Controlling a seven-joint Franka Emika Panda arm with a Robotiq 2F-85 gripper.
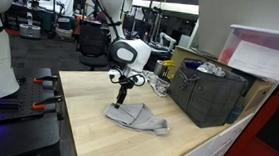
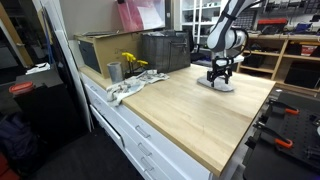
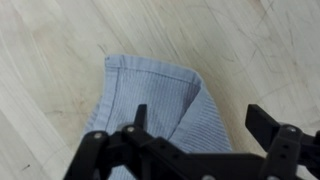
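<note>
**Gripper (image 1: pixel 126 79) spread over grey-blue cloth (image 1: pixel 136 118)**

Hangs straight down with fingers parted wide, grasping nothing, probably kept open to straddle the hemmed fold seen in the wrist view (image 3: pixel 150 95). Lies rumpled on the wooden table (image 2: pixel 190 125), toward the edge on the arm's side and well apart from the black crate (image 2: pixel 165 50). Shows no legible brand, label or writing.

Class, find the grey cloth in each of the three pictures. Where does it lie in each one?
Exterior view: the grey cloth lies low at centre on the wooden table, below the hand.
Exterior view: right of centre, on the table's far end, under the hand.
Wrist view: fills the middle.
Shared landmark: the hand, just above the cloth.
</note>
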